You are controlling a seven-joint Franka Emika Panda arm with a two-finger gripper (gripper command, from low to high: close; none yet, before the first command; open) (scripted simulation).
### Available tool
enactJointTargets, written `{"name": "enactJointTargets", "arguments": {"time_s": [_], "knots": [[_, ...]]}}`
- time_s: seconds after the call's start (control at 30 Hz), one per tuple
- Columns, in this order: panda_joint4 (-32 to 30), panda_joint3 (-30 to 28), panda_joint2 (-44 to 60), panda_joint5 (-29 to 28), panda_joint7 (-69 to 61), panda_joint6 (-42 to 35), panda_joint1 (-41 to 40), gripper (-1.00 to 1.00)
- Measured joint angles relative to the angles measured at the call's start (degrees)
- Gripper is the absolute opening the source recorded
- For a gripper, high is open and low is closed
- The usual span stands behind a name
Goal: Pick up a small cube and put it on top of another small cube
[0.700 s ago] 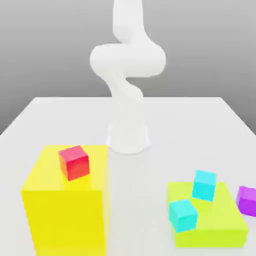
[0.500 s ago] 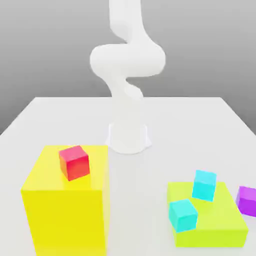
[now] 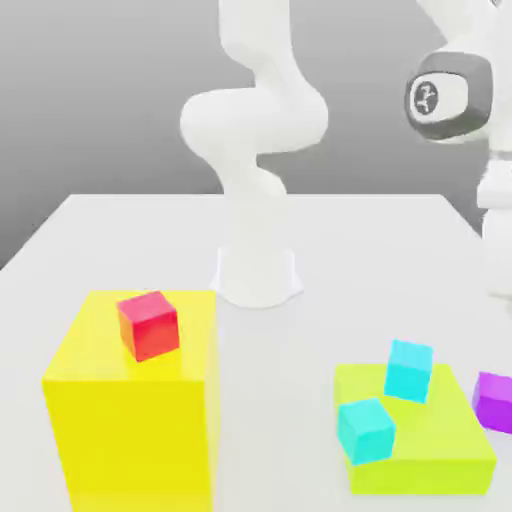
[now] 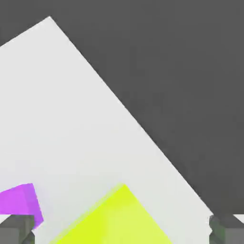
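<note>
The small purple cube [image 3: 494, 400] rests on the white table at the exterior view's right edge, just beside a flat lime block [image 3: 415, 445]. In the hand view the purple cube [image 4: 19, 202] lies close to one of my fingers [image 4: 16, 232], apart from it. My gripper [image 4: 122, 231] is open, its fingers spread wide with nothing between them, and it looks down on the lime block [image 4: 114, 219]. The arm's wrist [image 3: 450, 95] hangs high at the exterior view's right, with the hand reaching down above the purple cube.
Two cyan cubes [image 3: 409, 370] [image 3: 365, 430] sit on the lime block. A red cube [image 3: 148, 325] stands on the big yellow block [image 3: 135, 410] at the exterior view's left. The robot base [image 3: 257, 270] stands mid-table. The table edge [image 4: 143, 128] runs near the hand.
The arm's wrist and hand have swung into the exterior view at the upper right, over the purple cube's side. No cube or block has moved.
</note>
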Motion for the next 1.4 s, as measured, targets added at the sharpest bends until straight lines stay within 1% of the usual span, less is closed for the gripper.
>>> {"name": "enactJointTargets", "arguments": {"time_s": [0.17, 0.3, 0.33, 0.57, 0.73, 0.93, 1.07, 1.17, 1.23, 1.27, 1.33, 1.37, 1.4], "knots": [[-1.2, 1.2, 10.8, -4.8, -0.8, 4.2, 4.0, 0.0], [0.1, -2.4, 19.1, -9.6, 2.3, 10.2, 7.3, 0.0], [0.5, -3.3, 20.7, -10.5, 2.9, 11.5, 8.1, -1.0], [0.5, -3.4, 20.9, -10.6, 3.0, 11.5, 8.1, -1.0], [-1.4, 0.7, 12.0, -5.3, -1.3, 4.7, 4.9, -1.0], [-1.7, -2.6, 3.9, -2.3, -14.1, -2.6, -2.3, -1.0], [-1.7, -5.1, -1.2, 0.8, -24.1, -7.3, -9.0, -1.0], [-1.8, -7.6, -4.7, 3.8, -32.1, -10.8, -12.5, -1.0], [-2.1, -8.1, -4.3, 4.8, -35.1, -10.1, -14.5, -1.0], [-2.4, -7.7, -2.9, 4.7, -35.4, -8.4, -15.6, -1.0], [-3.2, -7.0, 0.6, 3.8, -35.0, -4.2, -15.2, -1.0], [-3.4, -6.9, 1.6, 3.5, -34.8, -3.0, -15.0, 1.0], [-3.4, -6.9, 1.6, 3.5, -34.8, -3.0, -15.0, 1.0]]}}
